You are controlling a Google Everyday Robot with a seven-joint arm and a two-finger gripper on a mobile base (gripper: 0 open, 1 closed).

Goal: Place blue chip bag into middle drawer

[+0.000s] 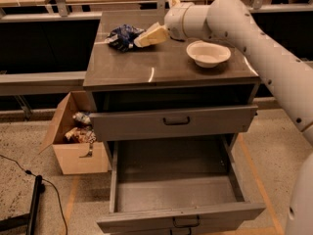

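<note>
Up on the cabinet top (166, 65) we count one blue chip bag (120, 35), lying crumpled near the back left corner, and one white bowl (209, 54), sitting upright well to the right of it. We see one arm (259, 38) reaching in from the right above the bowl, and its single gripper (139, 41) points left and slightly down, its tip right at the bag's right edge. We cannot tell whether it touches the bag, but the gripper is apart.

Below the top we count two grey drawers in full view, each with one dark loop handle. The upper drawer (173, 124) stands out only a little. The middle drawer (176, 185) is pulled far out, showing its flat grey floor. On the floor to the left of the cabinet stands one open cardboard box (73, 155) with packets inside, and one dark cable (19, 168) trails beside it.
</note>
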